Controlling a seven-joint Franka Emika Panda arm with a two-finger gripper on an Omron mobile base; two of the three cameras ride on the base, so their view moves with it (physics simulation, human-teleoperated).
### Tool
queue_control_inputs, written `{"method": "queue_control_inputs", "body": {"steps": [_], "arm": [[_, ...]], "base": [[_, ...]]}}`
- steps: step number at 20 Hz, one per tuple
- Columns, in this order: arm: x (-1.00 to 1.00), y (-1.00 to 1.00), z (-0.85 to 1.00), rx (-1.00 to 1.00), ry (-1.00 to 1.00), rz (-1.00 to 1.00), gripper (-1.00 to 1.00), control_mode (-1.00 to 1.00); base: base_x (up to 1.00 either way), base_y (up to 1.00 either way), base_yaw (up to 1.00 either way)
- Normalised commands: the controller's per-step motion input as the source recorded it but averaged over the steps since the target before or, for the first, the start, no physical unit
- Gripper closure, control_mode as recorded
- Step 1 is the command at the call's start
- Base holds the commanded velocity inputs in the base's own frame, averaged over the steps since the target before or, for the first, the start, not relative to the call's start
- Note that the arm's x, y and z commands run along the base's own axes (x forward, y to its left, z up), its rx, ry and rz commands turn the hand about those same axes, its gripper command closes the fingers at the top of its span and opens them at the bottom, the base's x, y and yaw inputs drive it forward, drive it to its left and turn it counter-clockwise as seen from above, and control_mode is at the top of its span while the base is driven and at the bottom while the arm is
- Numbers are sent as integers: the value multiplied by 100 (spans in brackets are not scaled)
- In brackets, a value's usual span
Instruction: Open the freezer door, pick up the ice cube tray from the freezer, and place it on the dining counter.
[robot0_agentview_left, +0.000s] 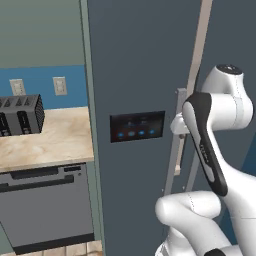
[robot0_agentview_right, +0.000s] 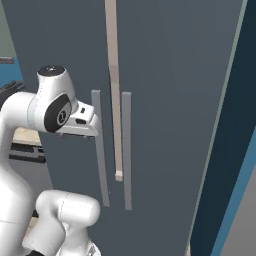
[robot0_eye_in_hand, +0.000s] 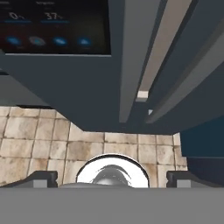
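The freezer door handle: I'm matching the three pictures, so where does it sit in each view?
Left base view: the freezer door handle stands right of centre, partly behind the arm.
Right base view: the left of the two grey bars, beside the gripper.
Hand view: the grey bar running up from centre.
Shared landmark: the beige strip between the doors.

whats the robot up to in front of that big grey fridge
The white arm has its gripper open just short of the vertical bar handle of the freezer door, the door with the black control panel. The door is shut, and the gripper is not closed on the handle, so nothing has come out of the freezer.
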Motion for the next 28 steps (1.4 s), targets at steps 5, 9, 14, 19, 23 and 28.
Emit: {"method": "queue_control_inputs", "body": {"steps": [5, 9, 14, 19, 23, 28], "arm": [[0, 0, 0, 0, 0, 0, -100, 100], [0, 0, 0, 0, 0, 0, -100, 100], [0, 0, 0, 0, 0, 0, -100, 100], [0, 0, 0, 0, 0, 0, -100, 100], [0, 0, 0, 0, 0, 0, -100, 100], [0, 0, 0, 0, 0, 0, -100, 100]], "base": [[0, -1, 0], [0, -42, 0], [0, -58, 0], [0, -61, 0], [8, -53, 0], [14, -41, 0]]}}
